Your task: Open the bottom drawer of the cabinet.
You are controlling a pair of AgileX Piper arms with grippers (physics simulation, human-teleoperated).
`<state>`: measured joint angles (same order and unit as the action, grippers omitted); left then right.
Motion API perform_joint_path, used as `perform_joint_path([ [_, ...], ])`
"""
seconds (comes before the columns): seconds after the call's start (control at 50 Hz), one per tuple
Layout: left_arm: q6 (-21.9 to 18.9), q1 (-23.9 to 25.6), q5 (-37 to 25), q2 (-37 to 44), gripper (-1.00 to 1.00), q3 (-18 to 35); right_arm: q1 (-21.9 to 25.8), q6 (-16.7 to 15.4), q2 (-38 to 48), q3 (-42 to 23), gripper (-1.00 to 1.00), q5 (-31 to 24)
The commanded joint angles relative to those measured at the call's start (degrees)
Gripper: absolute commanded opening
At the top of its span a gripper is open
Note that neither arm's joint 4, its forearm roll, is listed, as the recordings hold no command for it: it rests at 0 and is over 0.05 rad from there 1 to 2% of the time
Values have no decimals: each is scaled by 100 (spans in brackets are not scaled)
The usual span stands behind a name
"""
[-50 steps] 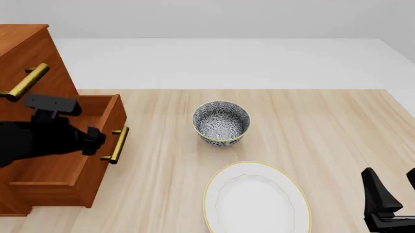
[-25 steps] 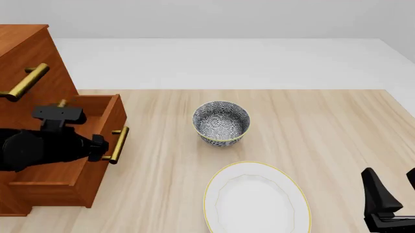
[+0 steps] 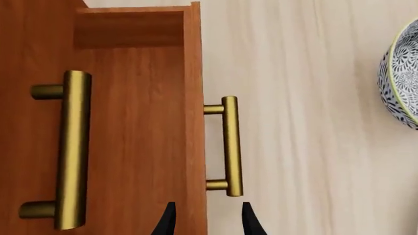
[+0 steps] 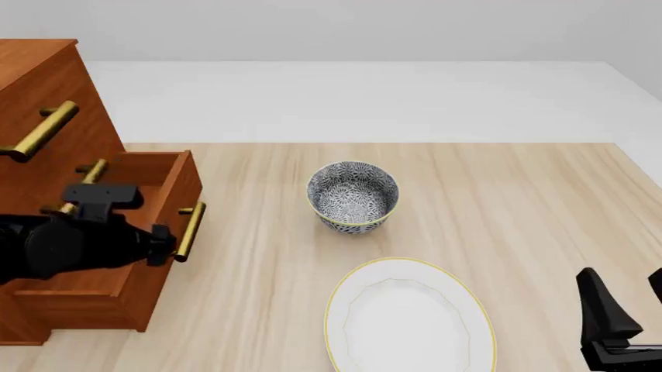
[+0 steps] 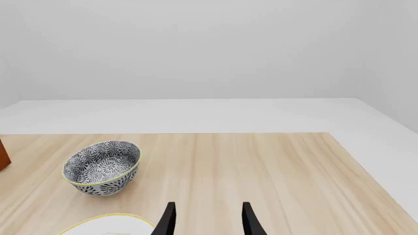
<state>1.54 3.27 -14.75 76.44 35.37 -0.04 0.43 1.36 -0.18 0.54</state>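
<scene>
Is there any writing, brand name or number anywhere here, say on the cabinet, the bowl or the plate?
None can be read: the cabinet is bare wood, the bowl bears only a blue-and-white pattern, and the plate is plain white with a yellow rim.

Cabinet (image 4: 46, 93) at far left of table (image 4: 497, 201) — bottom drawer (image 4: 124, 256) projecting rightward; bowl (image 4: 353, 196) right of it, plate (image 4: 408, 318) nearer — right gripper (image 4: 621, 325) at near right corner.
</scene>
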Motion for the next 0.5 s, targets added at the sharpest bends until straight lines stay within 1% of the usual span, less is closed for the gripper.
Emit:
perform_joint_path([
  [0.02, 57, -20, 206, 230, 100, -78, -2, 0, 3, 0, 100, 1],
  [0.06, 164, 8, 238, 325, 100, -84, 1, 1, 3, 0, 100, 2],
  [0.14, 121, -8, 305, 374, 100, -118, -1, 0, -1, 0, 100, -1],
  [0.26, 162, -28, 373, 462, 100, -147, 0, 1, 2, 0, 100, 1],
  [0.34, 193, 85, 411, 455, 100, -201, 1, 0, -3, 0, 100, -1],
  [0.36, 266, 225, 379, 409, 100, -225, -2, 0, -7, 0, 100, -3],
  [0.38, 266, 226, 379, 408, 100, -225, -2, 0, -7, 0, 100, -4],
  [0.4, 280, 367, 298, 307, 100, -218, -1, 1, 0, 0, 100, -1],
  [0.48, 290, 439, 222, 239, 100, -169, 2, -2, 1, 0, 100, 1],
  [0.5, 239, 411, 191, 231, 100, -151, 1, 0, 1, 0, 100, 1],
])
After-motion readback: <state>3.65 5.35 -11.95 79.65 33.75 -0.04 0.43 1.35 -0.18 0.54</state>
